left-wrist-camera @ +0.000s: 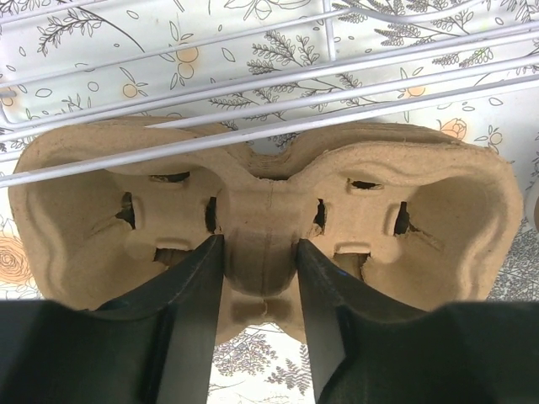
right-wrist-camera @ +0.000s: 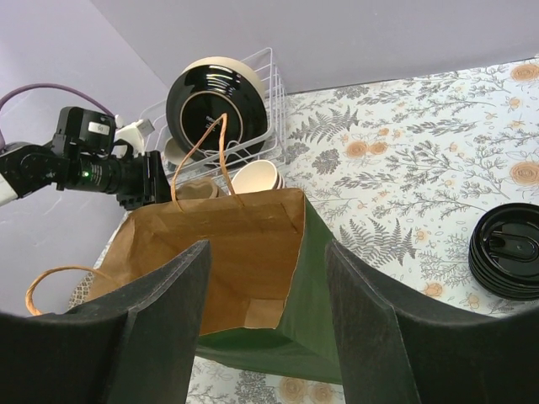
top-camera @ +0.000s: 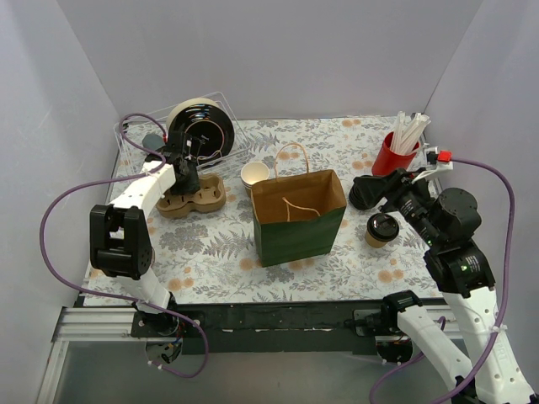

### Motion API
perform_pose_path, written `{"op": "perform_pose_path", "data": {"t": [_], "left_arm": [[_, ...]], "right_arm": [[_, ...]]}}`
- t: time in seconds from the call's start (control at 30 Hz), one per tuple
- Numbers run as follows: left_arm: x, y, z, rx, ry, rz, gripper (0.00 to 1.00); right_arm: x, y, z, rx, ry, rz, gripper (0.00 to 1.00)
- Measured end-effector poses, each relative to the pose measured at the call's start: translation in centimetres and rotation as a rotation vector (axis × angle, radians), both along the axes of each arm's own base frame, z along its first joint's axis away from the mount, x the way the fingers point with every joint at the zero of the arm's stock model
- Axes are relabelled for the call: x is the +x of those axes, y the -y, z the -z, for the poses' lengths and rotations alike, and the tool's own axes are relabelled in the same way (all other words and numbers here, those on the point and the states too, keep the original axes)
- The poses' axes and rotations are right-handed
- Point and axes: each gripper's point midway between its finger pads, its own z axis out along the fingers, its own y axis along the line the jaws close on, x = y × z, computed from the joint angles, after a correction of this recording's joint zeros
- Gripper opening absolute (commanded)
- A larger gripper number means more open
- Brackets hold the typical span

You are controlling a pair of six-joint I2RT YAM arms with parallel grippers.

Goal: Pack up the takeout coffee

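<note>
Takeout coffee (top-camera: 381,229): tan cup, black sip lid, upright on the floral table (top-camera: 210,244). It sits at 3 o'clock of the paper bag (top-camera: 299,217), just beside it and not touching. It stands apart from both my grippers.

Right gripper (right-wrist-camera: 268,248): my jaws stand wide, holding nothing and touching nothing. From above it hangs at about 11 o'clock of the coffee, near the bag's right edge. The wrist view looks between both fingers (right-wrist-camera: 164,311) into the open bag mouth, brown inside and green outside. A stack of black lids (right-wrist-camera: 508,250) lies at 3 o'clock in that view.

Left gripper (left-wrist-camera: 257,244): my jaws are narrow, set on the cup carrier (left-wrist-camera: 421,210). One finger lies on either side of its centre ridge, and both touch it. The carrier lies flat at 9 o'clock of the bag, apart from it. Wires of the rack (left-wrist-camera: 253,93) cross its far edge.

A lidless cup (top-camera: 255,174) stands at 11 o'clock of the bag. A red cup of straws (top-camera: 392,156) stands at 12 o'clock of the coffee.
</note>
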Motion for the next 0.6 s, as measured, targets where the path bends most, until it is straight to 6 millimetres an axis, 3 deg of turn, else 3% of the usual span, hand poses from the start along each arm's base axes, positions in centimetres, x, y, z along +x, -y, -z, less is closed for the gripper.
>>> {"op": "perform_pose_path", "data": {"t": [0.1,0.2,0.6], "left_arm": [[0.0,0.0,-0.1,0.001,-0.002,0.001,0.34],[-0.1,0.0,-0.2,0.002,-0.004,0.000,0.39],[0.8,0.0,-2.2,0.002,0.035,-0.004,0.41]], "right_arm": [[0.0,0.0,0.1,-0.001,-0.002,0.000,0.64],[-0.1,0.0,0.0,0.001,0.002,0.000,0.64],[0.0,0.0,0.3,-0.001,-0.003,0.000,0.64]]}}
